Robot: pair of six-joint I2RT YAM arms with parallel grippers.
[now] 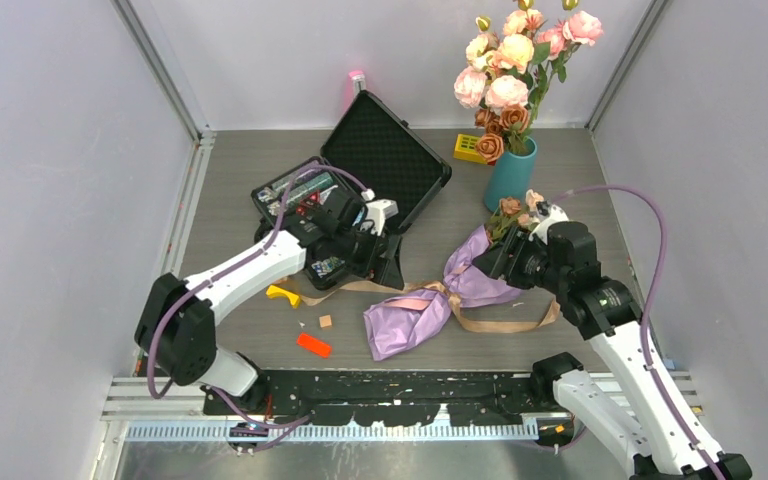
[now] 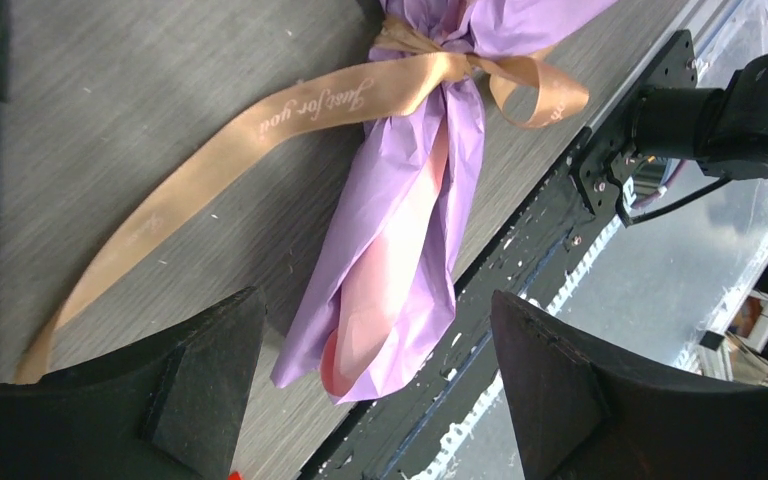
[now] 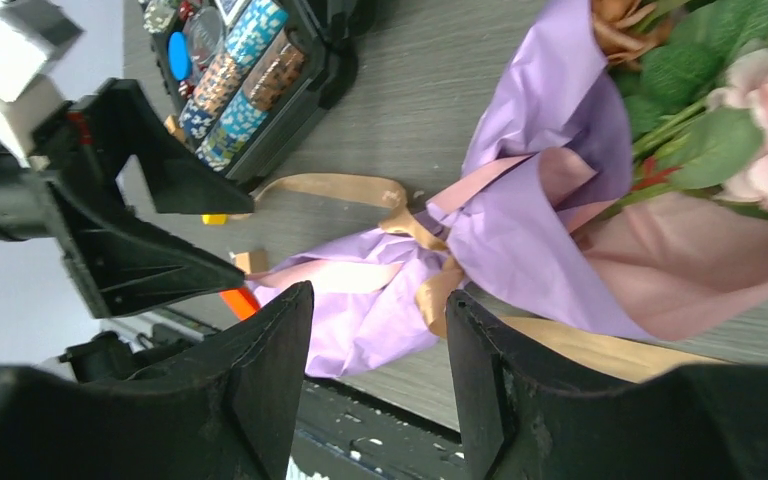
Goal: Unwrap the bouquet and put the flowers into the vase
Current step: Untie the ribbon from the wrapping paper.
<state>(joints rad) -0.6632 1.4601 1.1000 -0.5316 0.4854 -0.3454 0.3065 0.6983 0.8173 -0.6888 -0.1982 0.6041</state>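
The bouquet (image 1: 430, 300) lies flat on the table (image 1: 250, 170). Its long axis slants from the paper tail at the near left to the flowers (image 1: 517, 212) at the far right. The left end effector (image 2: 375, 305) hangs wide open above the tail and ribbon (image 2: 290, 105). The right end effector (image 3: 380, 292), jaws parted and clamping nothing, sits over the upper wrap. Just beyond the flowers stands the vase (image 1: 510, 175).

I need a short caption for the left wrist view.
Open left gripper facing the lilac bouquet, its tan ribbon tied.
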